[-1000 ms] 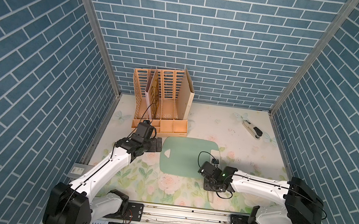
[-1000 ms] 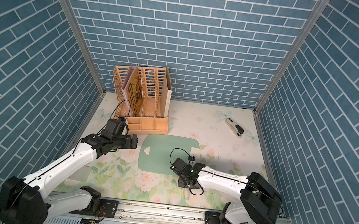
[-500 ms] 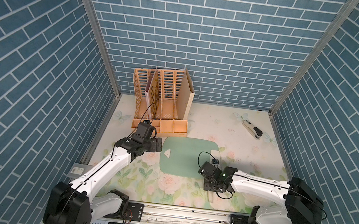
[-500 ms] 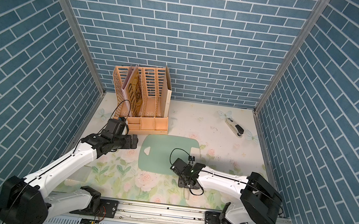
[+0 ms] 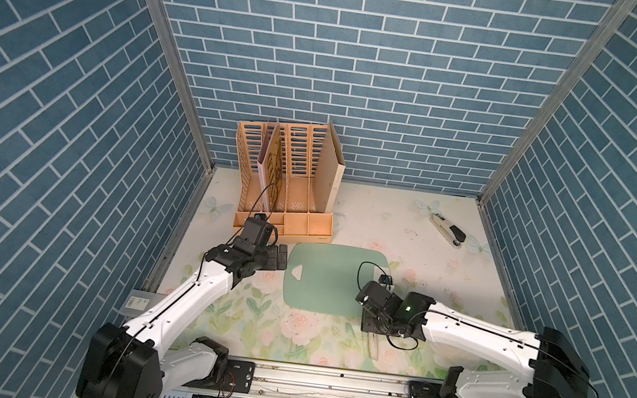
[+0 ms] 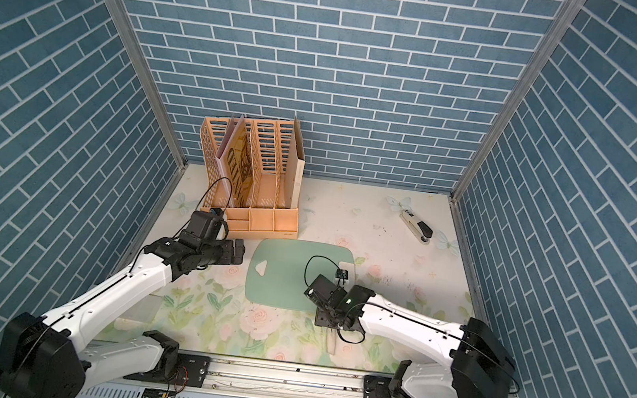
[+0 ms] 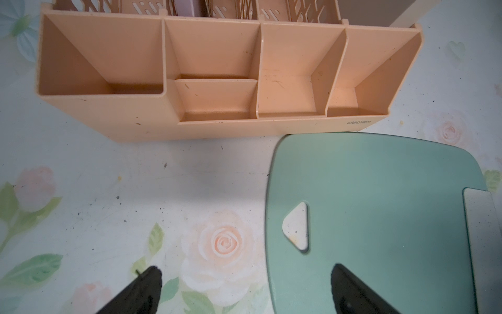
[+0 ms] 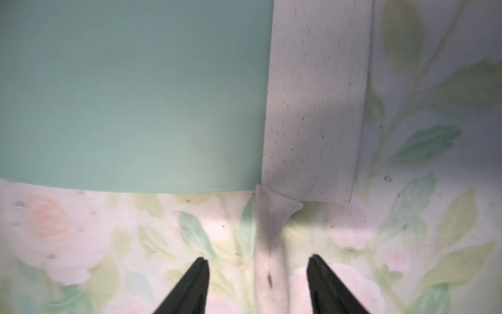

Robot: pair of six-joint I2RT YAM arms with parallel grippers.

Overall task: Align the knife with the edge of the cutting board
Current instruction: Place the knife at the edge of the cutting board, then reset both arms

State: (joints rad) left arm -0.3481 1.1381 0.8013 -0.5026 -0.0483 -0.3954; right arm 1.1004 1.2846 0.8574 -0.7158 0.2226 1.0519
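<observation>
The knife [image 8: 312, 108] lies flat, its blade along a short edge of the cutting board [image 8: 135, 95], lower centre-right in both top views, handle out on the floral table [image 8: 434, 217]; the right gripper [image 8: 258, 262] straddles the handle, fingers spread and clear of it; the left gripper [image 7: 245, 268] is spread wide at the board's opposite short edge.

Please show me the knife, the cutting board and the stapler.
knife [image 8: 312, 108], right wrist view, middle of the blade.
cutting board [image 5: 322, 287], in a top view, bare green middle.
stapler [image 5: 448, 232], in a top view, middle of its body.
</observation>
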